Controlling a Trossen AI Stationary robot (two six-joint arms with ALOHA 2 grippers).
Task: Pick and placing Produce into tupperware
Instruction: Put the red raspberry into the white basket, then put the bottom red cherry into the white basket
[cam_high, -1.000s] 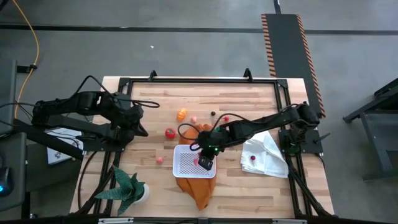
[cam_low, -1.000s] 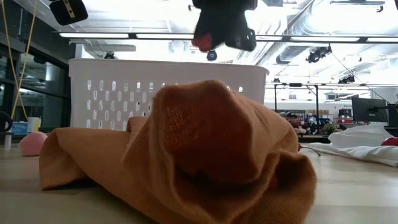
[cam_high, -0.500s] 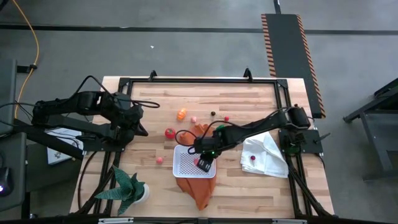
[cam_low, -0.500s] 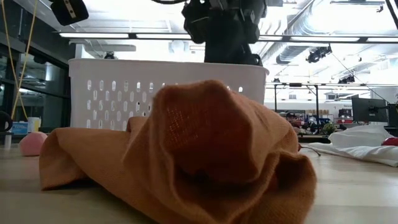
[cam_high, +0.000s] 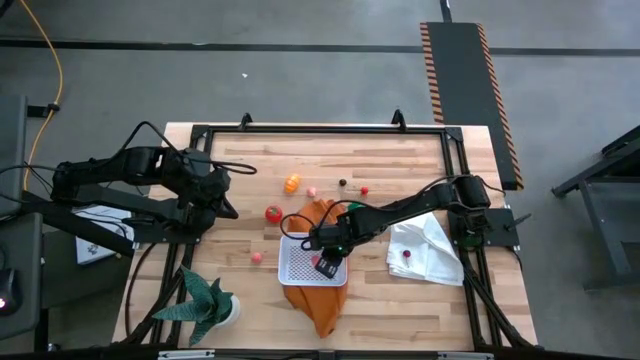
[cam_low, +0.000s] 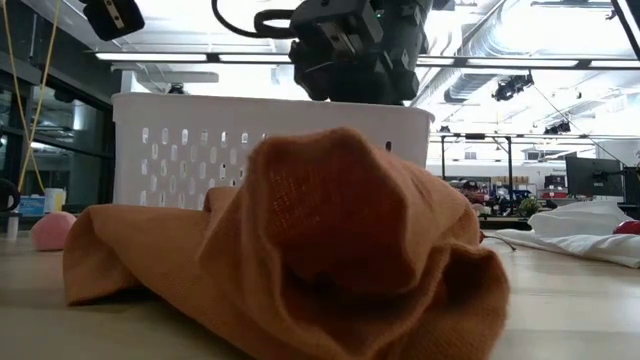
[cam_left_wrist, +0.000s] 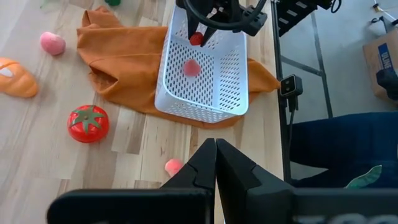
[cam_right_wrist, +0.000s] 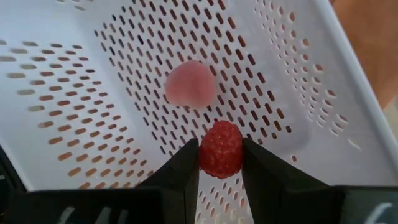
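The jaws of the right gripper pinched a red raspberry across its sides, hanging inside the tupperware above a pink fruit. The berry looked light, stiff and bumpy, so a mid-body hold suited it. The left gripper, jaws closed and empty, waited over the tabletop.

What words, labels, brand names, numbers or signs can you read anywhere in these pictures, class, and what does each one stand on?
No text can be read in any view.
The white perforated tupperware, the raspberry in the right gripper and the orange cloth bear no print.
The cardboard box beyond the table in the left wrist view carries a blue mark, too small and cropped to read.
The striped strip on the floor has only bars, no lettering.
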